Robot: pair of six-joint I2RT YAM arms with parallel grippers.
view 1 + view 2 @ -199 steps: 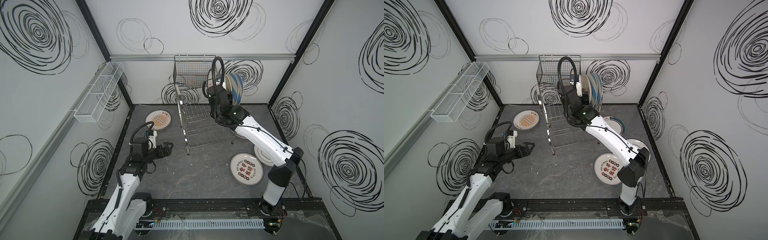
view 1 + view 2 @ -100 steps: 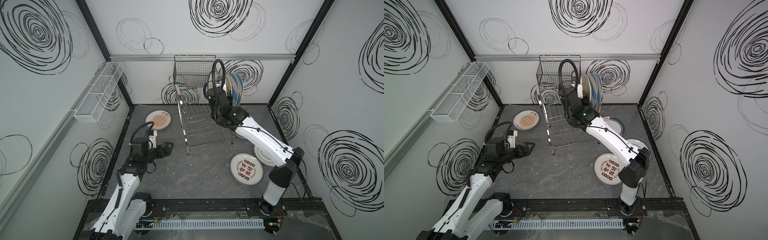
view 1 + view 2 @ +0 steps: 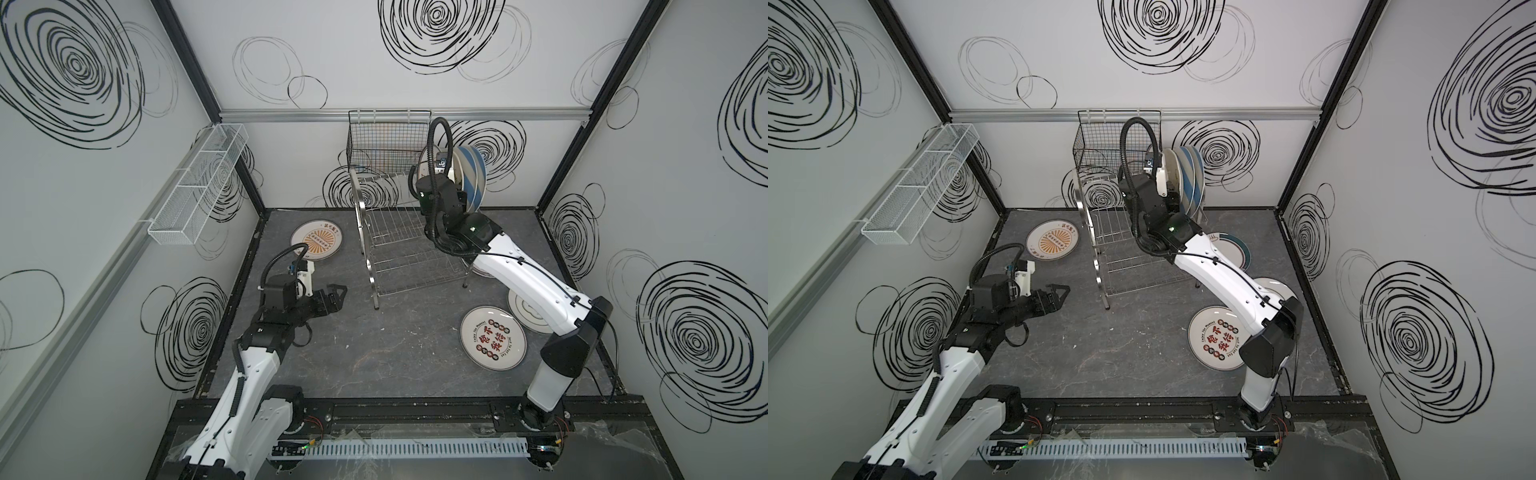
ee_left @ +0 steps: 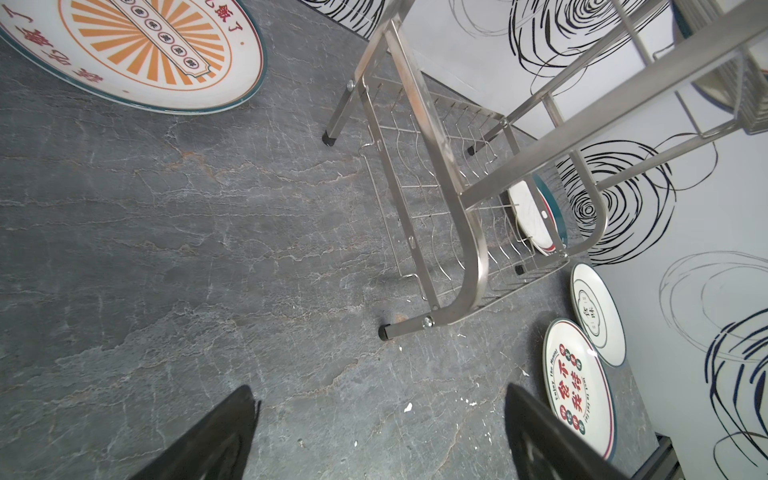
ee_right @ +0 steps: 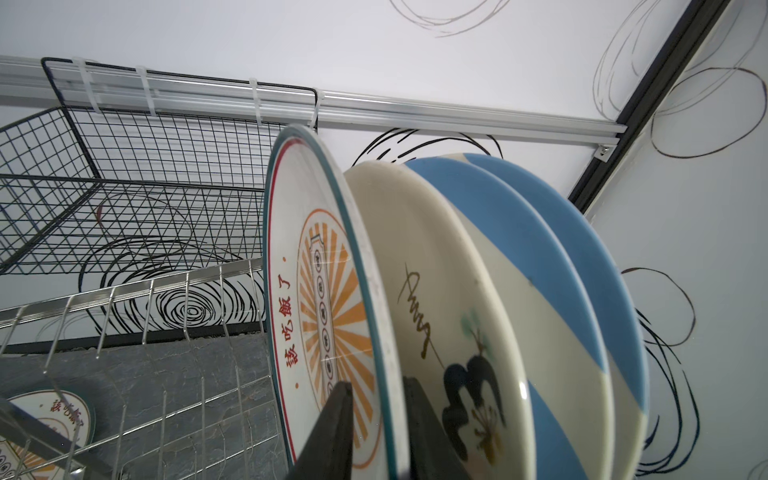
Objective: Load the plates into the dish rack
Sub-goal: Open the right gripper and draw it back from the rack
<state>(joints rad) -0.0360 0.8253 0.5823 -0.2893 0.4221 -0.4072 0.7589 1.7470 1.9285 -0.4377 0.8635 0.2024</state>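
Letting go cleanly looks like the step in hand, judging by the right wrist view. Far left in a top view, the white mesh tray (image 3: 195, 187) on the wall shows nothing inside. Below and right of it the left pincer (image 3: 337, 296) hovers over the bench (image 3: 374, 365), jaws wide and holding nothing. Above it in the frame a loose sunburst plate (image 3: 316, 240) lies flat on the bench.

At centre stands the dish rack (image 4: 471, 249), with the black wire basket (image 3: 386, 137) on the back wall behind it; nothing is visible in that either. The rack's lower tier looks bare. The right end of its upper tier carries four plates on edge: the racked sunburst plate (image 5: 328, 299), a whitish painted plate (image 5: 436, 291), and two blue-white striped plates (image 5: 540, 257).

The right pincer (image 5: 377, 386) straddles the racked sunburst plate's rim, jaws narrowly parted with a sliver of gap on one side. It would do best to widen until both faces are free and back out along the plate's own plane, since sideways drift would likely knock the whitish painted plate just behind.

Right of the rack, flat on the bench, lie the teal-rimmed plate (image 3: 1235, 249), the red-and-black character plate (image 3: 493, 343) and a pale plate (image 3: 521, 311) partly under the arm.
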